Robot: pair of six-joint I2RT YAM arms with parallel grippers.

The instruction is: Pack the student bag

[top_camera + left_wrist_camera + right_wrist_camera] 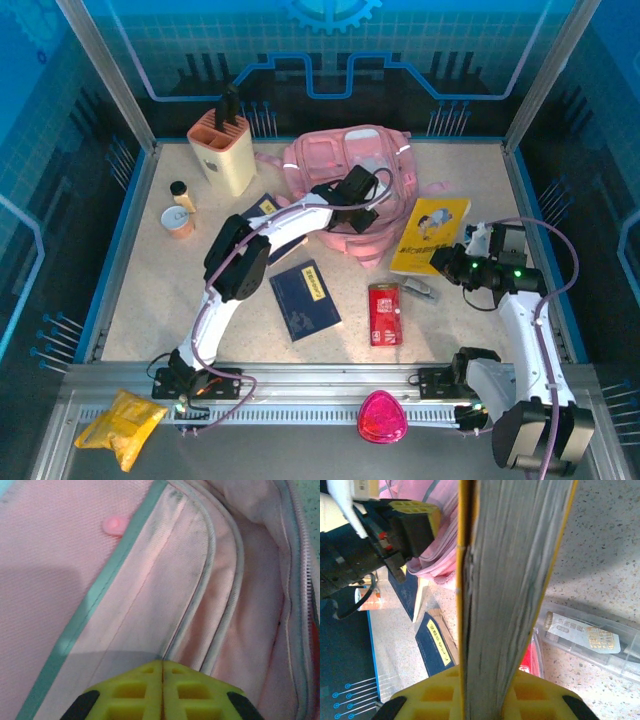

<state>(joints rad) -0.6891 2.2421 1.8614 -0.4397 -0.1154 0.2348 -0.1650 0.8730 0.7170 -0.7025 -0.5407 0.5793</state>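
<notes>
The student bag, a soft pink backpack, lies at the back centre of the table. My left gripper is down on its near side. In the left wrist view its yellow jaws are pressed together on the grey piped edge of a pocket of the bag. My right gripper is shut on the near corner of a yellow book to the right of the bag. In the right wrist view the book stands edge-on between the fingers of the right gripper, with the left gripper at the bag's edge.
A navy book and a red box lie in the middle, with a clear plastic case beside the box. A second navy book sits under the left arm. A beige holder and a small cup stand back left.
</notes>
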